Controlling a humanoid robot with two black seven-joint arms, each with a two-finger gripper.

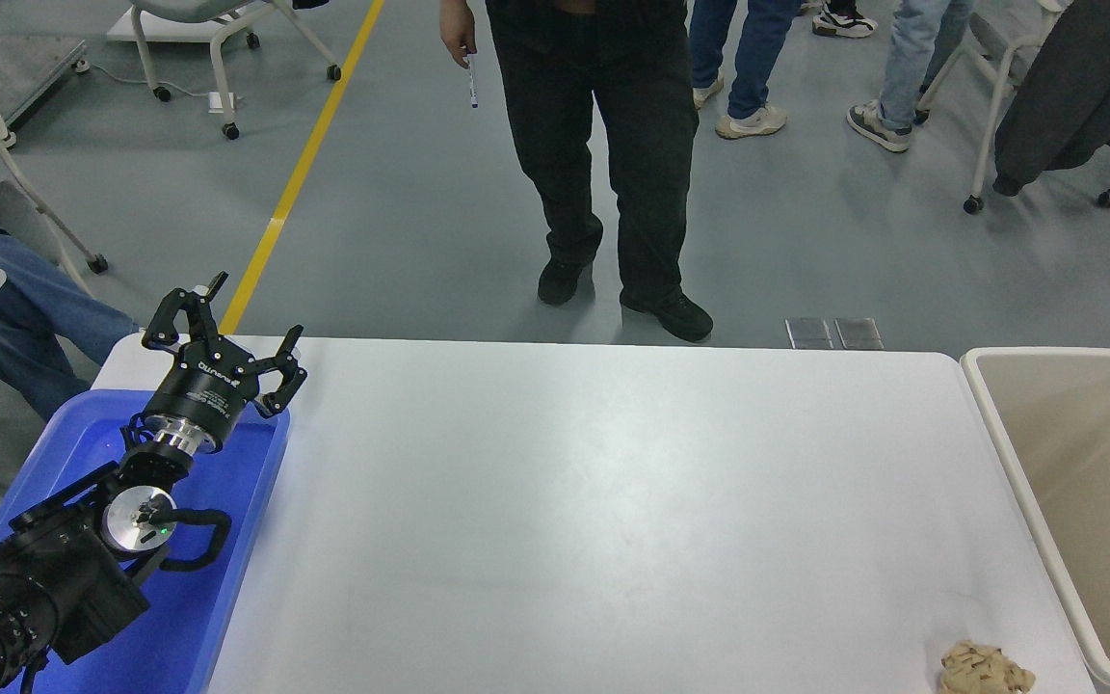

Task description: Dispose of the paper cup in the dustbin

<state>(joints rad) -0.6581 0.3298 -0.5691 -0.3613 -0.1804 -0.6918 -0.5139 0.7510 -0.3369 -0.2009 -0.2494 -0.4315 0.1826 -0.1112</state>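
Note:
The paper cup is not in view. The dustbin (984, 400), beige with a thick white rim, stands at the table's right edge, and what shows of its inside is bare. My left gripper (256, 333) is open and empty, parked at the lower left over a blue tray. My right arm and gripper are out of view.
The blue plastic tray (227, 540) lies at the table's left edge under my left arm. A crumpled tan paper wad (984, 670) lies at the front right near the dustbin. A person in black trousers (603, 164) stands at the far side, others further back.

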